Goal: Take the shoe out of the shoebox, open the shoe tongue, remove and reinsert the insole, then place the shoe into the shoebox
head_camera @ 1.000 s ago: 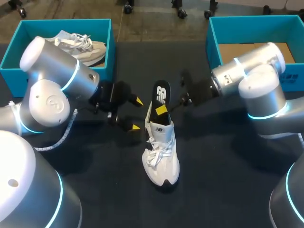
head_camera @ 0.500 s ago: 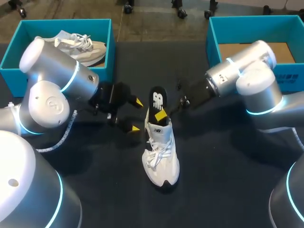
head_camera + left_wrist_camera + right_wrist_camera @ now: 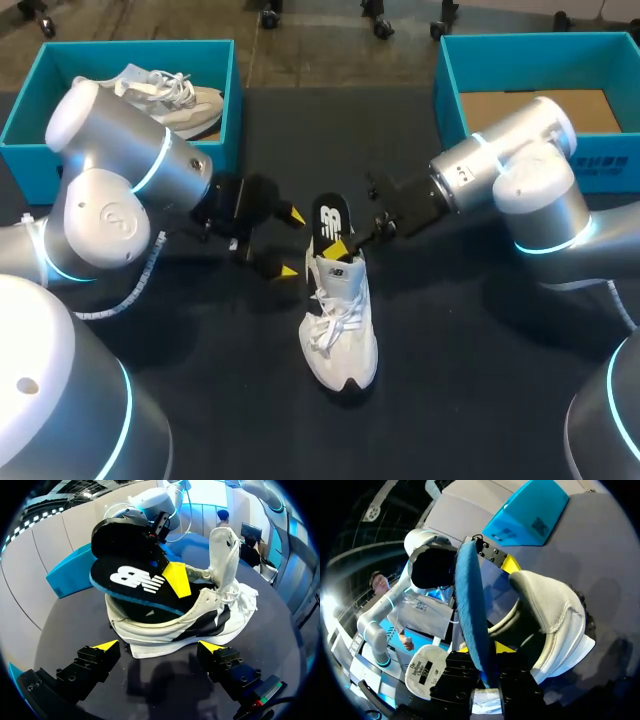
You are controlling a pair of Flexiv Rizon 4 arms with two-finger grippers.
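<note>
Now, right claw: pinched shut on the black foam insole with the blue edge, one yellow tip on its printed top face, the other under it. The insole hangs tilted, its lower end down in the mouth of the white lace-up sneaker and its upper end still out, above the collar.

The sneaker stands upright on the black table top, between my two arms. Its padded white tongue is pulled up and forward, so the opening is clear.

Left claw: spread wide, holding nothing, just beside the sneaker's side near the heel, not touching it.

Step in hand, as I judge it: reinsertion of the insole. Next move calls for feeding the front end in under the tongue toward the toe. The insole must go in flat, with no fold. The left claw could close on the heel to steady the sneaker, since a push may slide or tip it.

Against a second ago: my right arm has come in toward the sneaker and the insole sits lower, closer to the collar. Left claw and sneaker have hardly shifted.

Further out: an open teal cardboard shoebox on my right shows its brown floor.
</note>
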